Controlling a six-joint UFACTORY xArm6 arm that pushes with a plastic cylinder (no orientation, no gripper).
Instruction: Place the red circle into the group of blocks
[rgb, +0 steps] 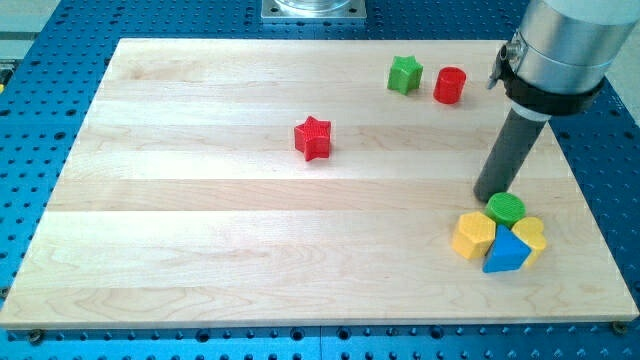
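Nearest, the blue triangle (507, 253) anchors a tight cluster with two yellow blocks (474, 236) and the green circle (506, 208), my tip (489, 195) grasping nothing just above-left, the red circle (450, 85) far above it, unpushed.

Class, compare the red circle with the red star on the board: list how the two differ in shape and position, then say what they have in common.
Shape: the red circle is a round cylinder; the red star has points.
Position: the red circle sits near the view's top right; the red star lies nearer the board's middle.
Neighbours: the red circle has the green star close on its left; the red star stands alone.
Shared: both are red, and both lie apart from my tip.
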